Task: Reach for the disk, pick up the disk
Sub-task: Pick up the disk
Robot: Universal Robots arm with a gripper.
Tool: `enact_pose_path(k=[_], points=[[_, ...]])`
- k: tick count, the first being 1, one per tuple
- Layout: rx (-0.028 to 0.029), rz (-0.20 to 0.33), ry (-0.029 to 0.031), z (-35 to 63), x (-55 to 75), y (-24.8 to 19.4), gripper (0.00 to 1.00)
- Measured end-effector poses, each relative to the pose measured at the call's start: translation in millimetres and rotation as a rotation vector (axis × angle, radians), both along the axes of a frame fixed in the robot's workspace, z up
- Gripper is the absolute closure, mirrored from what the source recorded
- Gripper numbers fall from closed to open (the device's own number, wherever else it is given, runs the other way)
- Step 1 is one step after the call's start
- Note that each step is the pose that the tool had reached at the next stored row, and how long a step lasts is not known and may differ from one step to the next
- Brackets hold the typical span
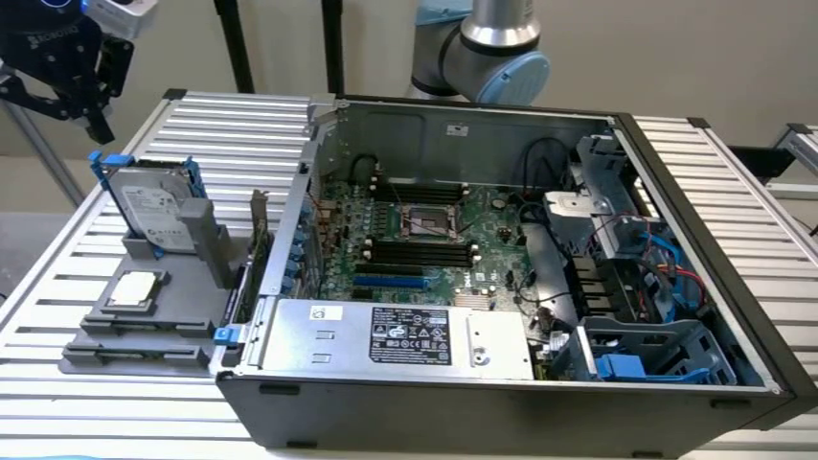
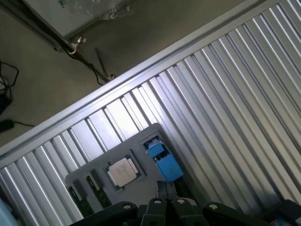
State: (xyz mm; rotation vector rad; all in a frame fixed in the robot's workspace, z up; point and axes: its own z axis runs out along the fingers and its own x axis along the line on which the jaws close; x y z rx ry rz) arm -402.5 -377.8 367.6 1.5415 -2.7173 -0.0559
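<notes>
- Disk [image 1: 153, 206] is standing upright in a grey holder [image 1: 153, 331] on the slatted counter [image 1: 77, 402], at the exterior view's left, just beside the open computer case [image 1: 511, 287].
- Its blue carrier is framing the silver drive, and a square silver chip [image 1: 134, 287] is lying flat in the same holder, nearer the camera.
- Gripper [image 1: 77, 105] is hanging above the drive, well apart from it.
- Seen from the wrist, its fingers [image 2: 161, 188] are pressing together, gripping nothing, above the carrier's blue top.
</notes>
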Motion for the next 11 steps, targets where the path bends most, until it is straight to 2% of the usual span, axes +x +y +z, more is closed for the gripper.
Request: enact_pose_path(k=[11], points=[[0.002,0.193,0.0,-2.2,0.2,0.0,0.89]])
